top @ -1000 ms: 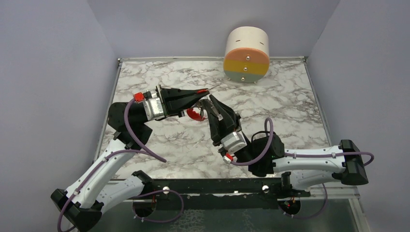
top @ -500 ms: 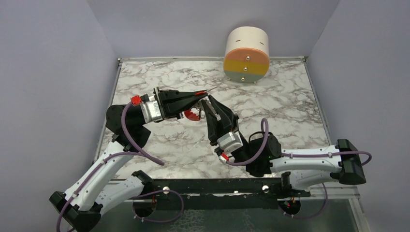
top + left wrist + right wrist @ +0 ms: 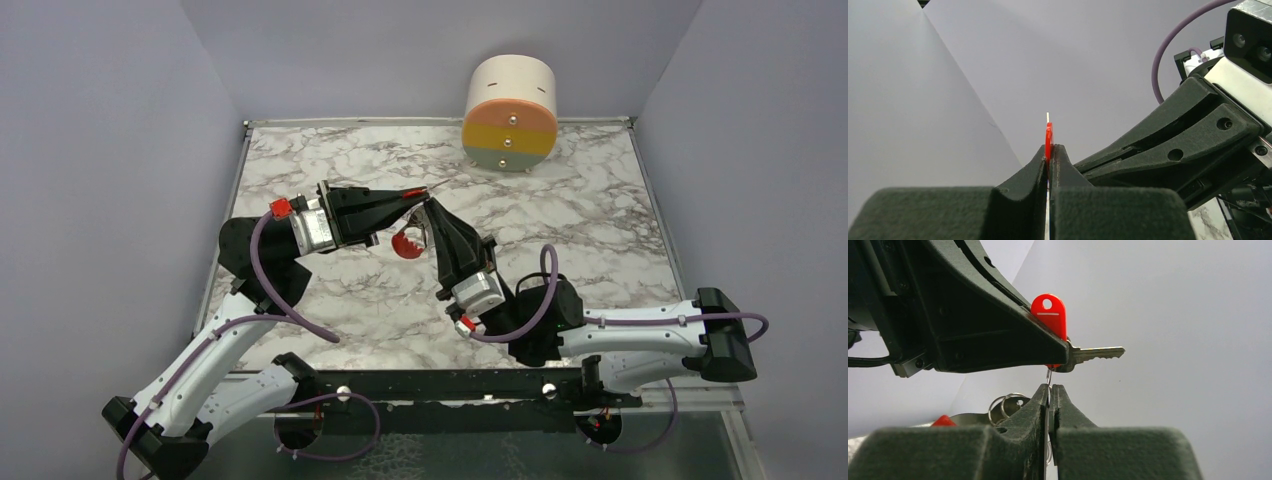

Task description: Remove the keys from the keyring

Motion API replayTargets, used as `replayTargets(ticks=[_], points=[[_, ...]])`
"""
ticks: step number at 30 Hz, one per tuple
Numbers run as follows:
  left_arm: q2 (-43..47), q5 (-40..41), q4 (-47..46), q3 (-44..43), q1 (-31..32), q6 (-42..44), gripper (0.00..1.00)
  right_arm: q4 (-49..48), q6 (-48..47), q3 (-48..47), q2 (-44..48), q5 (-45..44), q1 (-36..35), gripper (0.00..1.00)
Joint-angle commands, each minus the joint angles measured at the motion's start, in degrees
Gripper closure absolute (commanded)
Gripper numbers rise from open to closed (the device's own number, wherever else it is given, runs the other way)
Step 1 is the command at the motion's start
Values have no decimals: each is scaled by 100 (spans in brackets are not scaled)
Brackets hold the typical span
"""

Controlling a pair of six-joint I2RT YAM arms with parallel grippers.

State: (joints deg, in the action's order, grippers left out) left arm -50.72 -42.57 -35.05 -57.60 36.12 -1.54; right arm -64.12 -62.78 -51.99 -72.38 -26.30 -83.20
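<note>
Right fingers have closed on the keyring below the red key.

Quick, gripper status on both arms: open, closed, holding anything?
Left gripper: closed on the red-headed key.
Right gripper: closed on the keyring, at its thin ring just below that key.

One camera sits high up, above and behind the left arm and the right arm. It looks down on the whole bench from far off. A camera rides on each wrist, very close to its own jaws. The left one faces right. The right one faces far and left. All three see the red-headed key.
</note>
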Motion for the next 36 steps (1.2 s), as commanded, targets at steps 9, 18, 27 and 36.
replayTargets(ticks=[9,18,27,36], points=[[74,337,-183,-45,9,246,100,259,73,16,158,-67,-31,99],[138,876,-187,66,10,387,100,175,-102,141,241,-42,-31,99],[220,1407,-187,312,10,479,97,-4,-142,241,417,210,-30,99],[332,1374,-195,428,10,421,97,-468,-221,329,395,273,-30,99]])
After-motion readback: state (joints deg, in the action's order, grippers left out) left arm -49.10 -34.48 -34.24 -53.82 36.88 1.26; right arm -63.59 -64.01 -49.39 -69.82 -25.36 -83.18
